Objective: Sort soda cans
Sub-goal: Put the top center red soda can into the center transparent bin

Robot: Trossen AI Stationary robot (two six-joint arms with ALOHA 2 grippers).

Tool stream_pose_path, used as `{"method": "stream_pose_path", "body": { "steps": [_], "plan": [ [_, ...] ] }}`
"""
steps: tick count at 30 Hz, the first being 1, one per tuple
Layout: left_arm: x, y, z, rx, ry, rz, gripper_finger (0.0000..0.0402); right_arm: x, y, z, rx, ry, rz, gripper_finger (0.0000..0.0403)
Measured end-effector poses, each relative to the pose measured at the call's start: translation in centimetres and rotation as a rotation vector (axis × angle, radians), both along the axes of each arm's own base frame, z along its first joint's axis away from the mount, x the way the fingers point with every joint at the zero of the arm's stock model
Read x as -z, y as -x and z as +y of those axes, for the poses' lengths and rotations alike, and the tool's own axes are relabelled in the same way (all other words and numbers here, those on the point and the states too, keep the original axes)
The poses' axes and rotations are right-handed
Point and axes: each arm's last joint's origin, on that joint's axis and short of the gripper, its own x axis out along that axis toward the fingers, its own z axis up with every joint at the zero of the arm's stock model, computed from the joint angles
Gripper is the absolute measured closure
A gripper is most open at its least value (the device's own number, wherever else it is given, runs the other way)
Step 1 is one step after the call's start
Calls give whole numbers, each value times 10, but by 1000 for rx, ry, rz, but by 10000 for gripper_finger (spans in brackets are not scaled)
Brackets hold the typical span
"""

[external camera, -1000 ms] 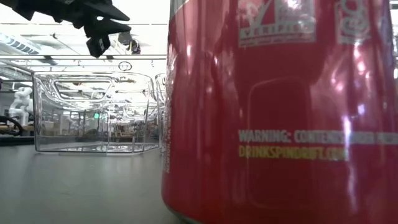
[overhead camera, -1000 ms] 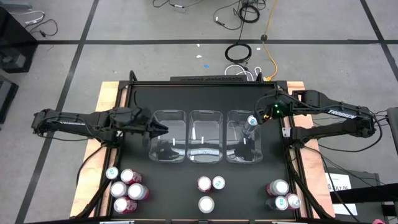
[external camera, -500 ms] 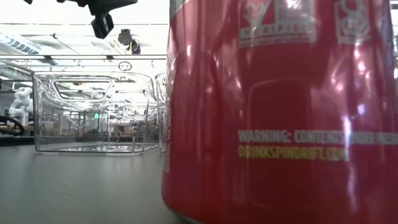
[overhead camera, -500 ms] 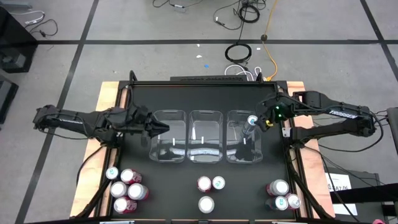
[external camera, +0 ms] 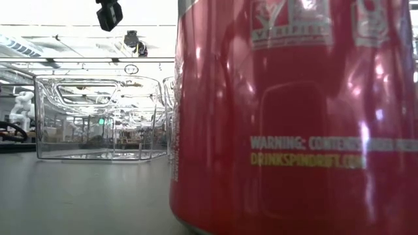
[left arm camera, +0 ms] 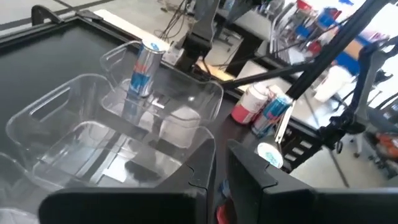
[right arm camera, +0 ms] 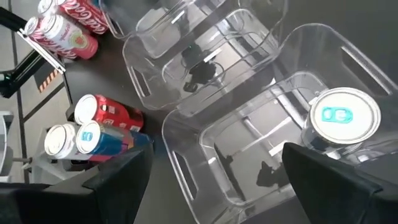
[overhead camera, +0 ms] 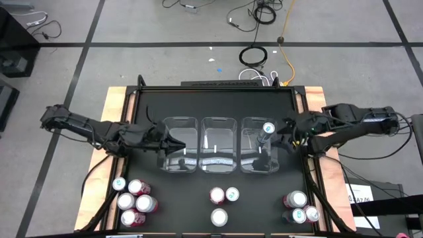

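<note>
Sorted can (overhead camera: 268, 128) upright in right bin (overhead camera: 259, 170), right hand (overhead camera: 285, 131) spread just beside it, left hand (overhead camera: 173, 141) nearly pressed together, empty, over left bin (overhead camera: 179, 165); remaining cans (overhead camera: 134, 201) clustered on desk (overhead camera: 218, 106); risk: spread fingers clipping the can, tipping it.

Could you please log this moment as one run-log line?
blue-and-silver soda can: upright in right clear plastic bin | right gripper: open, beside it | left gripper: empty
</note>
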Motion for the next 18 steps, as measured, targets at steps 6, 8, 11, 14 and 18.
{"method": "stream_pose_path", "body": {
  "steps": [6,8,11,14,18],
  "plan": [
    [-12,-3,-12,-50,-26,176,357,2,-2,14,-9,16,9,53],
    [-17,-8,-17,-48,-39,203,357,4,-4,20,-22,20,15,53],
    [-22,-19,-24,-32,-46,201,357,6,-6,28,-48,38,26,53],
    [-23,-32,-30,8,-36,153,357,8,-8,34,-69,66,35,53],
    [-20,-46,-36,34,-44,107,357,10,-10,40,-73,105,39,53]
  ]
}}
